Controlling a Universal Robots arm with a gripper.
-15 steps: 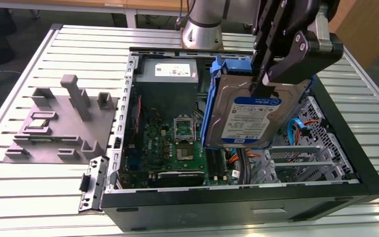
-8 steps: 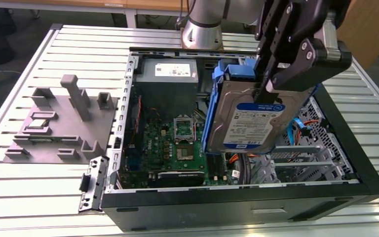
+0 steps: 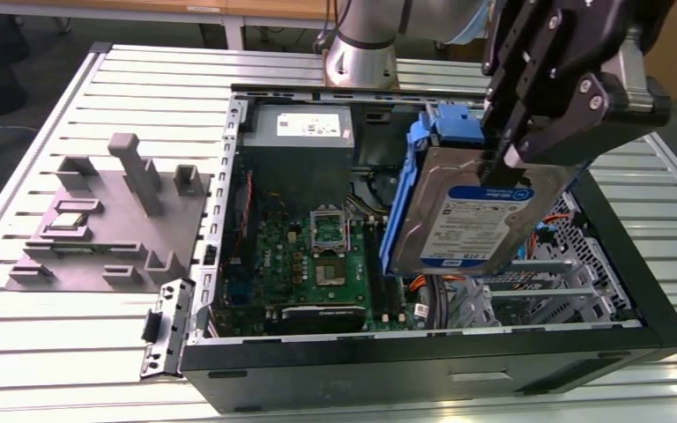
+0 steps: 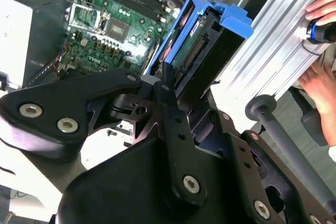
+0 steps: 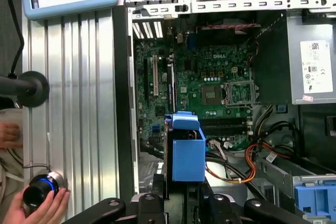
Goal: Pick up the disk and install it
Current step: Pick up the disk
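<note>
Exterior view's left: grey parts holder (image 3: 103,229) on the slatted table (image 3: 33,352). Middle: open computer case (image 3: 433,361), motherboard (image 3: 315,260) exposed. Right: pincer (image 3: 501,166) clamped on the disk (image 3: 474,220), which hangs tilted, label outward, above the case's drive cage (image 3: 550,291).

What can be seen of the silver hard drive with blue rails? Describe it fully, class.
The flat rectangular silver-metal disk bears a blue-and-white label and sits in blue plastic rails. It hangs nearly upright, slightly tilted, over the open black computer case. The black gripper grips its upper end, jaws shut on it.
</note>
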